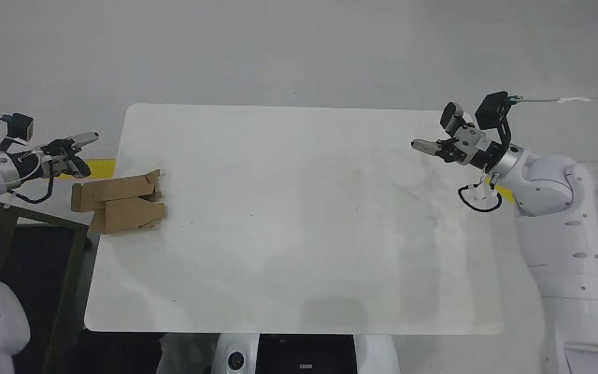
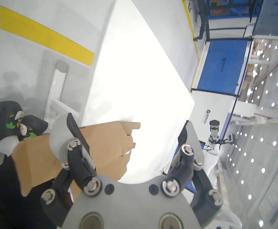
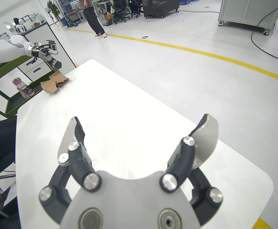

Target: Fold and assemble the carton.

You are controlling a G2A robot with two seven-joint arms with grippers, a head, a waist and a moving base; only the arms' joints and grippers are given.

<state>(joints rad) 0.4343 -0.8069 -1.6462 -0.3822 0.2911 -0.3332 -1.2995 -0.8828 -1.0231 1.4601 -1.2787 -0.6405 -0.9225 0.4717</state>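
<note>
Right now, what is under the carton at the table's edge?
Part of the carton lies on the white table. Its outer end overhangs the edge, above a dark cart. Anything flat beneath the cardboard is covered.

Bright even light, glare on white table (image 3: 134, 104), wrist views fisheye-bent

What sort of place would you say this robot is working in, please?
Most likely an open robotics lab or workshop hall: a yellow floor line curves across the pale floor, office chairs stand at desks behind, and blue partition panels stand nearby.
</note>
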